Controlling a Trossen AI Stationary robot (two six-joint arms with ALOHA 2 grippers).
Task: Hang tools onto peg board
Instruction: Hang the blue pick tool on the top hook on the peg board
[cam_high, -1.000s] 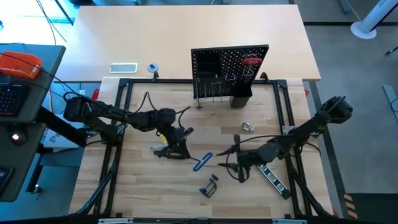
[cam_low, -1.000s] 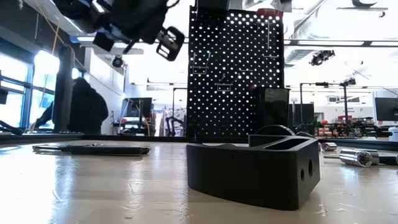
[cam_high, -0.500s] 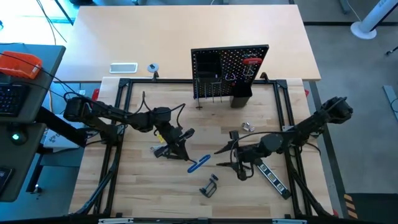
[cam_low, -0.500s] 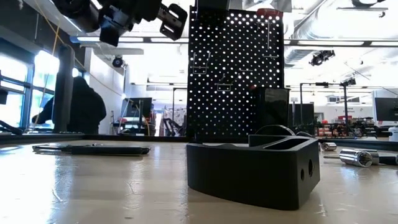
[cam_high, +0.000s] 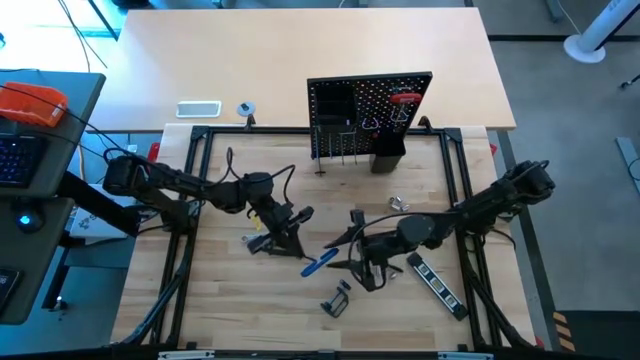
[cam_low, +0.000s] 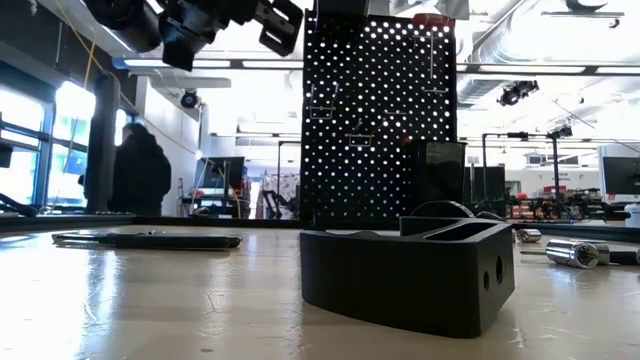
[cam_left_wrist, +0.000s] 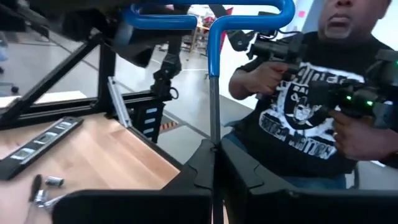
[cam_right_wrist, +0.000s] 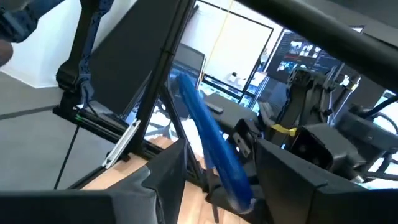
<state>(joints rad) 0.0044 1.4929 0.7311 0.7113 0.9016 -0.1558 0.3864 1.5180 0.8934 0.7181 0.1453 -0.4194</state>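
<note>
The peg board (cam_high: 370, 115) stands upright at the table's far edge, with a red-handled tool (cam_high: 405, 98) and a black bin (cam_high: 388, 155) on its front. My left gripper (cam_high: 300, 243) is shut on the blue-handled hex key (cam_high: 321, 262) above the middle of the table. My right gripper (cam_high: 340, 255) is open. Its two fingers stand on either side of the key's blue handle (cam_right_wrist: 211, 146) in the right wrist view. More tools lie on the table: a black clamp (cam_high: 338, 299), a black striped bar (cam_high: 435, 280) and dark tools (cam_high: 256, 242) under the left arm. My left gripper (cam_left_wrist: 214, 152) pinches the hex key's thin metal shaft (cam_left_wrist: 213, 124) between its two fingers. The fingers point about level and lie along the shaft, which runs straight out ahead of them to the blue cross handle (cam_left_wrist: 211, 12). The key is lifted clear of the table.
Small silver sockets (cam_high: 398, 205) lie between the arms and the peg board. The black clamp (cam_low: 400, 275) fills the near middle of the low view. A person (cam_left_wrist: 323, 99) stands beyond the table's near side. A white flat rectangle (cam_high: 198, 109) and a tape roll (cam_high: 246, 109) lie on the desk behind.
My right gripper has gone toward the table's left edge and a little up, toward the blue hex key, and its fingers now stand around the key's handle. My left gripper has kept its hold on the key and risen a little.
</note>
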